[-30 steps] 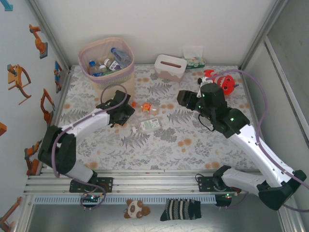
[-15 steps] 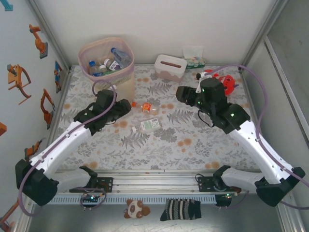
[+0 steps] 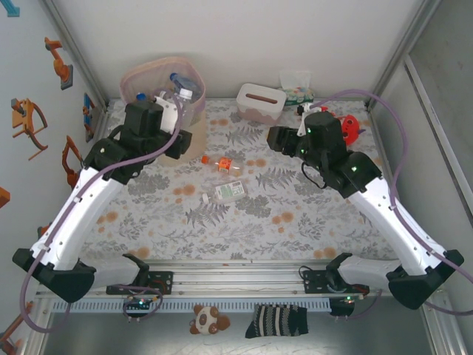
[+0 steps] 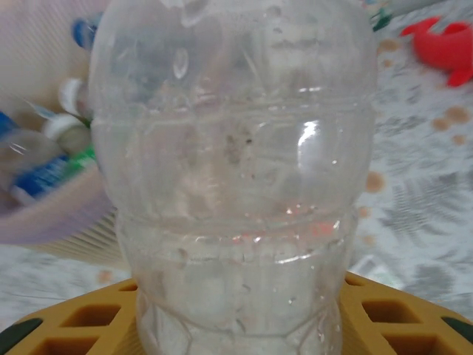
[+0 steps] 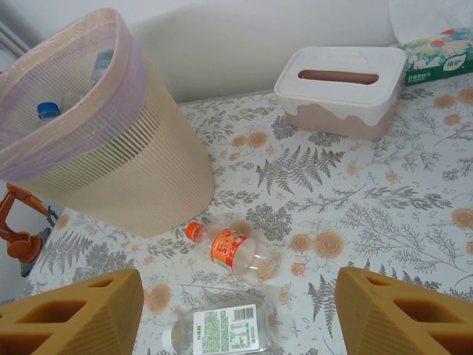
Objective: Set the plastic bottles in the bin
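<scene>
My left gripper is raised beside the bin and is shut on a clear plastic bottle. That bottle stands between the yellow fingers, with the bin's pink-lined rim blurred behind it. Several bottles lie inside the bin. On the table lie an orange-labelled bottle and a white-labelled one. My right gripper hangs open above and to the right of them, holding nothing. The ribbed beige bin is at the left in the right wrist view.
A white tissue box stands at the back, with a tissue pack to the right of it. A red shark plush lies behind the right arm. Walls close the table on the left, right and back.
The left arm has lifted off the table and swung back-left to the bin with the clear bottle. The right gripper has drifted slightly back.
</scene>
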